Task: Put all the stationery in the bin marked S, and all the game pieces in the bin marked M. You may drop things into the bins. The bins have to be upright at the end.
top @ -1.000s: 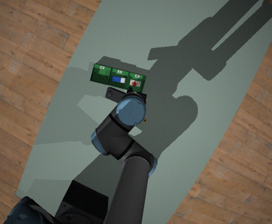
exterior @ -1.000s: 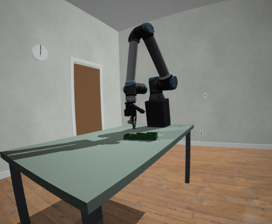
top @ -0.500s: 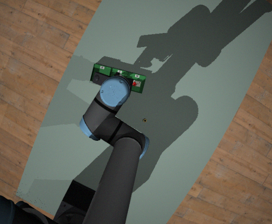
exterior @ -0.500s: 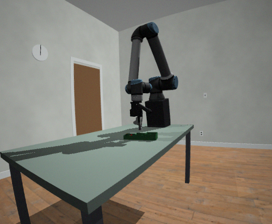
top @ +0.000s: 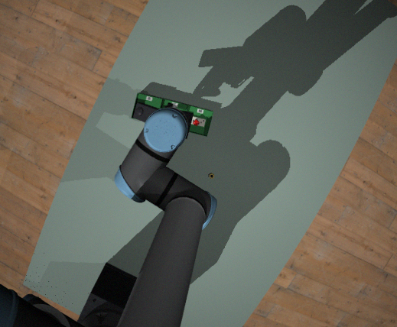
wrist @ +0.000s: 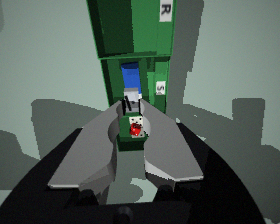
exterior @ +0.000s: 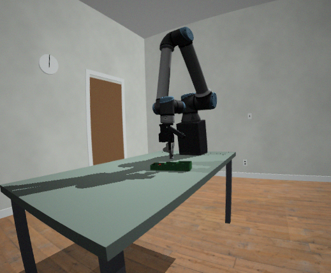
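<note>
Presently, my jaws (exterior: pixel 171 157) are clamped on one small grey piece (wrist: pixel 133 108) above three joined green bins (top: pixel 208 127) (exterior: pixel 185 166) (wrist: pixel 105 75). One blue-and-white block (wrist: pixel 131 77) lies in S.

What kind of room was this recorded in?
Probably a plain indoor robot workspace: a jointed arm on a black pedestal stands at a long green table, with a wall clock and a brown door behind.

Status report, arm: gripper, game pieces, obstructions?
Gripper above the bins, fingers nearly together, grip unclear. Red game piece in an end bin. Small ring-like piece on table. No obstruction seen over bins.
</note>
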`<state>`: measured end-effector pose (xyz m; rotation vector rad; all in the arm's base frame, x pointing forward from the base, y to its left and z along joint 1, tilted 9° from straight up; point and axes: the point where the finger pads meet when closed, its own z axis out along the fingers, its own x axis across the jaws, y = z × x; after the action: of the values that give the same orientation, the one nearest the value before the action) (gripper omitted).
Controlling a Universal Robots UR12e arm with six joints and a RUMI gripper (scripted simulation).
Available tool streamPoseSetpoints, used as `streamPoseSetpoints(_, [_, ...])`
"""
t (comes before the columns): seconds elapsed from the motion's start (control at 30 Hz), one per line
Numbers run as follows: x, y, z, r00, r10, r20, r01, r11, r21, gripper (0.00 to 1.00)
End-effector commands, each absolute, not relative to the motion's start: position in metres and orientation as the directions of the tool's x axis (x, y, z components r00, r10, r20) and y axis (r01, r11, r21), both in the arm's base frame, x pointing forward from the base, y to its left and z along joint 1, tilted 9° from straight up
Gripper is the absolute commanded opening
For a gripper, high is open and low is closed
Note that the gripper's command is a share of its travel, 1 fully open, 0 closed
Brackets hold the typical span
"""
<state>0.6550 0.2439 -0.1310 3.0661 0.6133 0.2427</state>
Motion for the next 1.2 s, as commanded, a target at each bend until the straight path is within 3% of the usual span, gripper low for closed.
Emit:
streamPoseSetpoints(0.0, [0.655,0.243,-0.131,0.911,0.383,0.151,0.382,-0.924,0.036,0.00])
streamPoseSetpoints(1.17, [0.661,0.242,-0.169,0.911,0.383,0.151,0.382,-0.924,0.036,0.00])
